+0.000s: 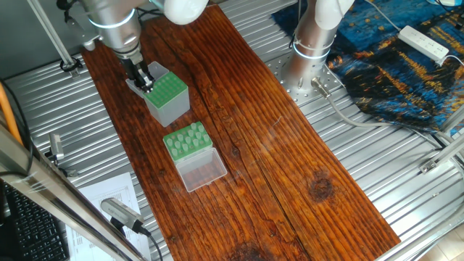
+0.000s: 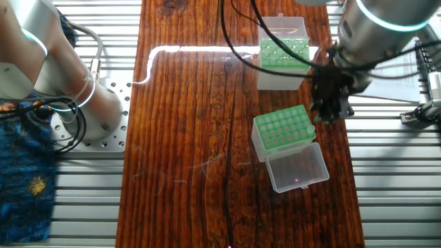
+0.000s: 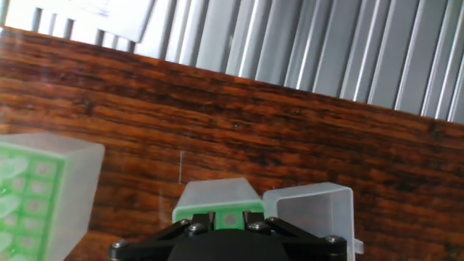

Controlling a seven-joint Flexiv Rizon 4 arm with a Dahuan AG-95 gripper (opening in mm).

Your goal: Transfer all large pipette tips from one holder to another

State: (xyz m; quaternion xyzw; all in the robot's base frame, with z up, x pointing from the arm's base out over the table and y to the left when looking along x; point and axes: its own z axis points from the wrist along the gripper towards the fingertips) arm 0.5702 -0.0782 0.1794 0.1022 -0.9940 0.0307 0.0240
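Nearest, low in the middle of one fixed view, the low green rack (image 1: pixel 171 143) lies on the wooden board (image 1: pixel 290 145) with its clear lid (image 1: pixel 201 171) folded open toward the bottom of the frame. A cluster of large pipette tips (image 1: pixel 190 136) stands in its holes, filling much of the grid, so a good share of the transfer looks done.

Just beyond it, up and left, stands the tall grey-sided holder (image 1: pixel 171 110). Its green top shows as rows of holes in both fixed views, and I see just one tip standing proud of it, at the edge near the gripper. Any sunk deep in the holes are too small to make out, so I cannot say it is emptied.

Farthest, in the upper left, the gripper (image 1: pixel 143 78) hangs at the holder's far corner, close to or touching its edge. I judge that a last pick there is in hand. Its fingers are partly open; the hand view shows them at its bottom edge.
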